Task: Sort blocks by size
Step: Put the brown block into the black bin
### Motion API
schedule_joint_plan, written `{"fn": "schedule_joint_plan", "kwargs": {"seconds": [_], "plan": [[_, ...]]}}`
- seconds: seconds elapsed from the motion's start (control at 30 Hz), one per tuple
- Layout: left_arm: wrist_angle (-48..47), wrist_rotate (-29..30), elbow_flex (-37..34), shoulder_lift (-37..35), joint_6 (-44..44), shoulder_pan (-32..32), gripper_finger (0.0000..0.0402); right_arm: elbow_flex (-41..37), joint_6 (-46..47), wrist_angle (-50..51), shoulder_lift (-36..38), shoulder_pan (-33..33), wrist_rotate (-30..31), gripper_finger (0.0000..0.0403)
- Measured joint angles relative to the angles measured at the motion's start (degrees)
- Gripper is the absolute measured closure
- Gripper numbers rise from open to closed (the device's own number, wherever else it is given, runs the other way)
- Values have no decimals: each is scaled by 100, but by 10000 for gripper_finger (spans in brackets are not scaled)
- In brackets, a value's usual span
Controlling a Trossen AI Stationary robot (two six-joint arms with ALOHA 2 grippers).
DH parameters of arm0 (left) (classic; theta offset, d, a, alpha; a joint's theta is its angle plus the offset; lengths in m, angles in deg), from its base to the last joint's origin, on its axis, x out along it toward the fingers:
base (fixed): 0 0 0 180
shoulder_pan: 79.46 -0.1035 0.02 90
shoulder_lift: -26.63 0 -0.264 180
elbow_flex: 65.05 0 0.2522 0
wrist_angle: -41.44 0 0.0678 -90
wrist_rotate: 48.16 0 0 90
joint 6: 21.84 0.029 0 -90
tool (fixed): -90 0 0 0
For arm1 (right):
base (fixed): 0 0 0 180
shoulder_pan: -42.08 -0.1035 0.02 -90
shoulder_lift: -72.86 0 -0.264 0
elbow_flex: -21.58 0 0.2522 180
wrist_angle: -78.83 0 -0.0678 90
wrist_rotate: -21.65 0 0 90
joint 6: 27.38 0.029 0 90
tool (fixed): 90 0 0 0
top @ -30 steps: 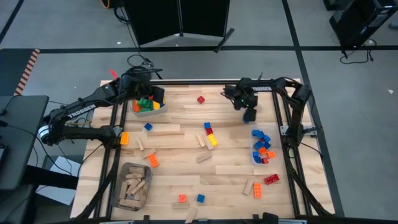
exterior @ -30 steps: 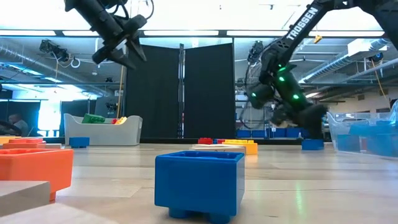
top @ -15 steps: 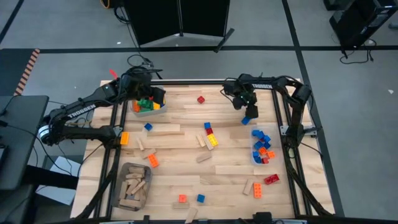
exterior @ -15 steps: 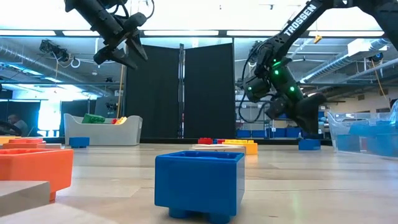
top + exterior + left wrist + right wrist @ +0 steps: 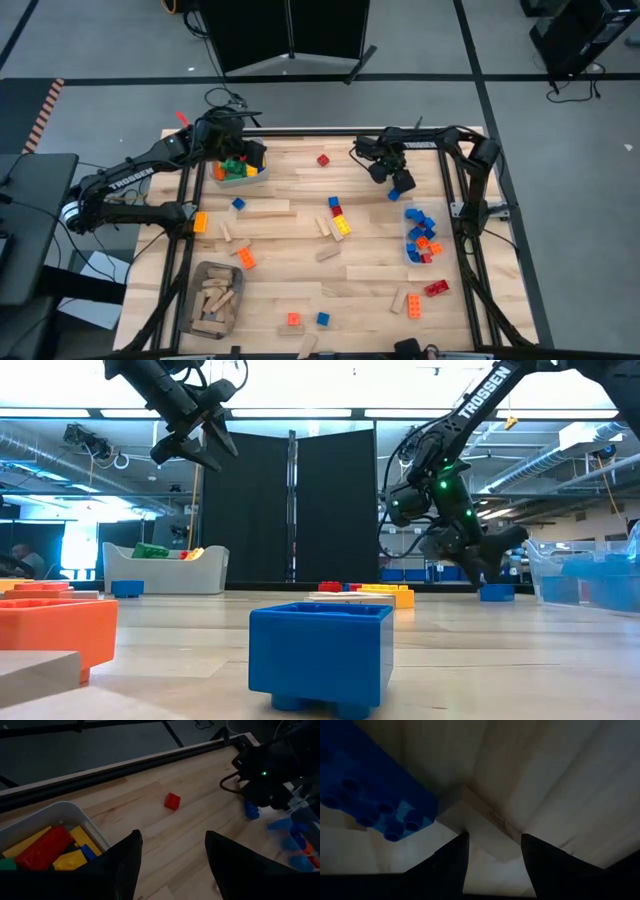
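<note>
Blue brick (image 5: 401, 182) sits on the desk (image 5: 370, 270) near the far right corner, just beside the right end effector (image 5: 383, 170). Wrist view: right fingers (image 5: 445, 860) are spread with a tan wooden block between them; the brick lies off to one side, not gripped. So right = released, low over the desk.

Left end effector (image 5: 232, 150) hovers above the white bin (image 5: 75, 810) at the far left, fingers apart, empty. That bin holds red, yellow, green and blue bricks.

Small red brick (image 5: 323, 159) lies alone near the far edge, between the two arms. Clear bin (image 5: 408, 250) on the right holds blue and orange bricks. Grey bin (image 5: 200, 275) near left holds tan wooden pieces. More bricks and wooden pieces are scattered mid-desk.
</note>
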Motion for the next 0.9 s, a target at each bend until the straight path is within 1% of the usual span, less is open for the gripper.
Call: {"fn": "schedule_joint_plan", "kwargs": {"seconds": [0.07,0.13,0.27,0.43,0.6,0.73,0.8,0.9], "plan": [[0,0,0,0,-2,0,178,-67,-134,-109,24,2,-7,207],[0,0,0,0,-2,0,178,-127,-37,-172,34,4,12,207],[2,0,0,0,-2,0,178,-128,907,-328,39,64,-49,212],[15,5,0,0,-2,1,178,188,1982,-465,22,293,-846,227],[22,61,0,0,-2,0,178,492,2949,-430,-23,550,-1210,240],[22,61,0,0,-2,0,178,610,3624,-371,-26,808,-1834,243],[22,61,0,0,-11,0,178,636,3795,-354,-26,919,-2032,245],[20,61,0,0,-47,1,178,746,3804,-234,-26,1048,-2272,245]]}}
